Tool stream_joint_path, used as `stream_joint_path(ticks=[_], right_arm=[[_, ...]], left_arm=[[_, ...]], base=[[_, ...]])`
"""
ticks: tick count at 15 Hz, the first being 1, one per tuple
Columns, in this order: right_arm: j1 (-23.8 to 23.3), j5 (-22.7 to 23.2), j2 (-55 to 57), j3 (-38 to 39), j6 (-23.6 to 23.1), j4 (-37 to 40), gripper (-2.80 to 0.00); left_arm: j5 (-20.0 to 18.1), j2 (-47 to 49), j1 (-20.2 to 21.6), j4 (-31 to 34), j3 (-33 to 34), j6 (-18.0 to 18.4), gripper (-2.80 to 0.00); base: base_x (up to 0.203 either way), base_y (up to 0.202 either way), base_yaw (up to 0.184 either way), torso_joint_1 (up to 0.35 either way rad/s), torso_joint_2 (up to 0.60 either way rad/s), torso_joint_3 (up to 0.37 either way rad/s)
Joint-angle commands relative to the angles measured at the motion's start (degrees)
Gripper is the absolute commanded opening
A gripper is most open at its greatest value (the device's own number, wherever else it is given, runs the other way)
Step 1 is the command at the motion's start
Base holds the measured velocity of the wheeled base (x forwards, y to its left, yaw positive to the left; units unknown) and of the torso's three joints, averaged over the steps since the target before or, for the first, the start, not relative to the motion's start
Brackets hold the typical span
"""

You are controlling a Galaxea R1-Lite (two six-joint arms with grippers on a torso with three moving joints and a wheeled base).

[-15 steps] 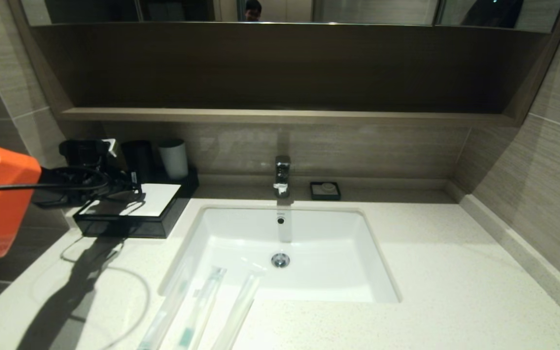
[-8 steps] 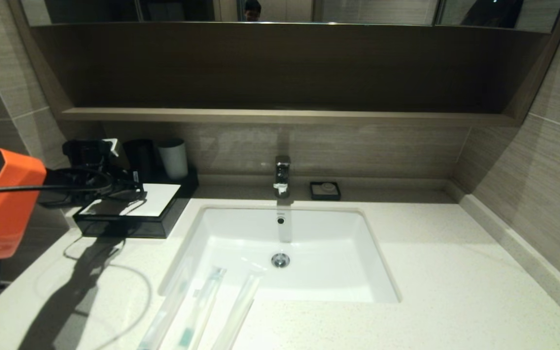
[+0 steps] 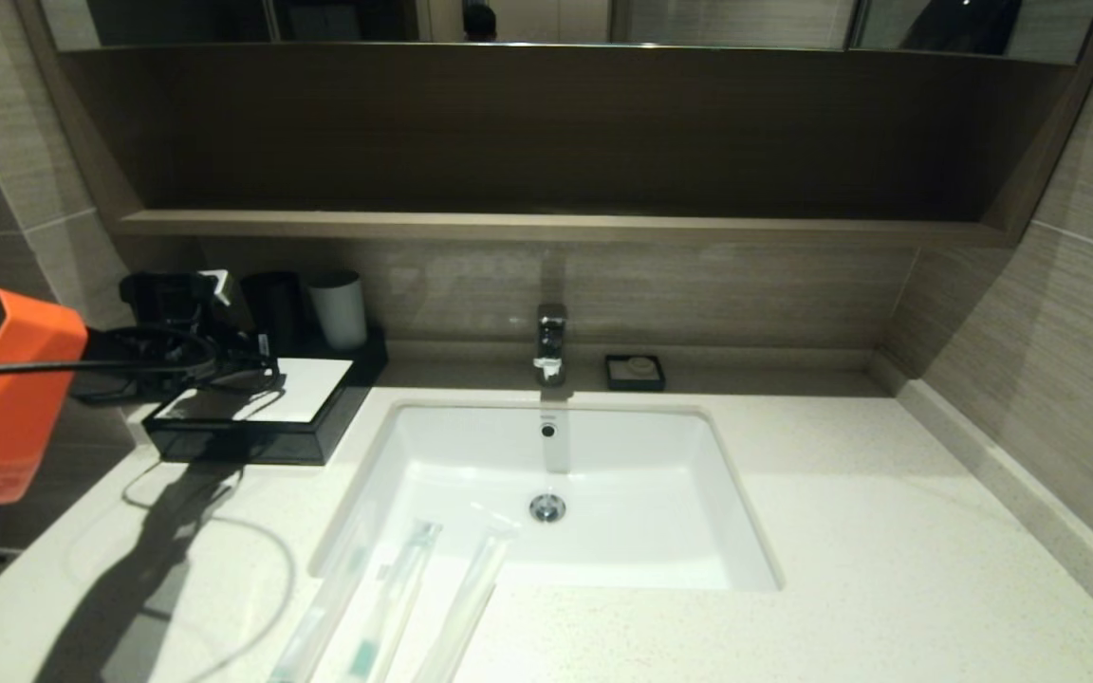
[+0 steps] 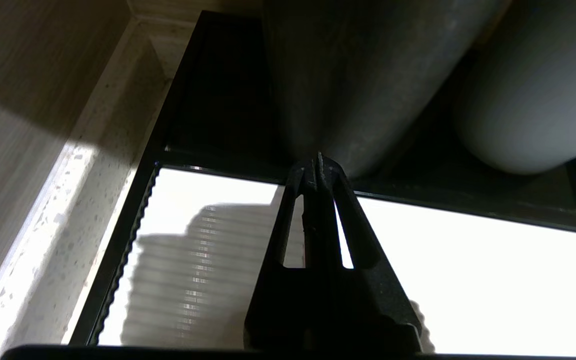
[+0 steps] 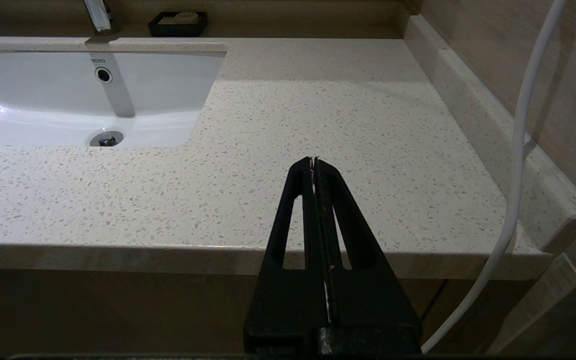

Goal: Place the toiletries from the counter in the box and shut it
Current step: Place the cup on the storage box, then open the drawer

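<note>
Three packets (image 3: 395, 607) lay unpacked at the worktop (image 3: 888, 569) front edge; box (image 3: 257, 408) closed; left hand (image 4: 318, 162) closed, empty, above it; right hand (image 5: 314, 162) closed, parked off the front edge.

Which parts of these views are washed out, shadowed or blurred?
Head view: the left arm's long shadow crosses the counter below the box. Left wrist view: the box's white panel is overexposed, the dark cup blurred behind the shut left gripper. Right wrist view: cabinet front in shadow, right gripper sharp.

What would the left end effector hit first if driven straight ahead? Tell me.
Most likely the dark grey cup: the shut left end effector over the box points right at its base, though the gap is hard to judge.
</note>
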Motion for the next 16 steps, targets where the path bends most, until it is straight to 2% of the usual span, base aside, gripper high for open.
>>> stream_joint_path(ticks=[1, 7, 16], right_arm=[[0.10, 0.00, 0.00, 0.09, -0.01, -0.02, -2.80], [0.10, 0.00, 0.00, 0.09, -0.01, -0.02, -2.80], [0.01, 0.00, -0.09, 0.09, -0.01, -0.02, -2.80]], left_arm=[[0.01, -2.18, 0.20, -0.11, 1.91, 0.01, -2.80], [0.02, -11.06, 1.64, -0.43, 12.77, 0.10, -2.80], [-0.01, -36.09, 2.84, -1.82, 35.81, 2.11, -2.80]], base=[[0.000, 0.000, 0.000, 0.000, 0.00, 0.000], [0.000, 0.000, 0.000, 0.000, 0.00, 0.000], [0.000, 0.000, 0.000, 0.000, 0.00, 0.000]])
